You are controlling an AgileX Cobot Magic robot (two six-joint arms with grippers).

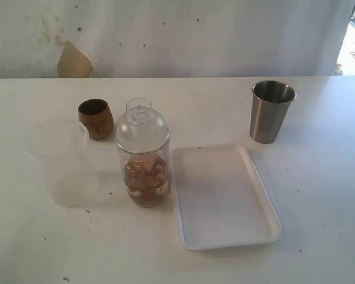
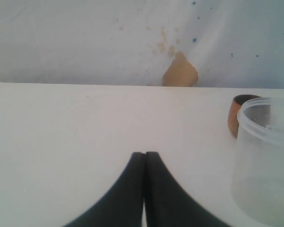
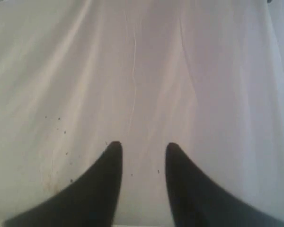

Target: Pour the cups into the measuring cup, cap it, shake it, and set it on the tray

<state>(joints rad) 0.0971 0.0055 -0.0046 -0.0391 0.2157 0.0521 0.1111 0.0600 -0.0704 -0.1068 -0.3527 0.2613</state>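
The clear measuring cup (image 1: 145, 177) stands on the table just left of the white tray (image 1: 222, 198), holding brown contents, with the domed cap (image 1: 142, 127) seated on it. Behind it to the left sits the wooden cup (image 1: 96, 118), whose edge also shows in the left wrist view (image 2: 234, 113). At the back right the steel tumbler (image 1: 271, 110) stands upright. Neither arm appears in the exterior view. My left gripper (image 2: 145, 154) is shut on nothing, well above bare table. My right gripper (image 3: 141, 147) is open and empty, facing a white cloth backdrop.
A frosted translucent plastic cup (image 1: 62, 160) stands left of the measuring cup and close by the left gripper (image 2: 264, 161). A white backdrop with a tan patch (image 1: 74, 61) rises behind the table.
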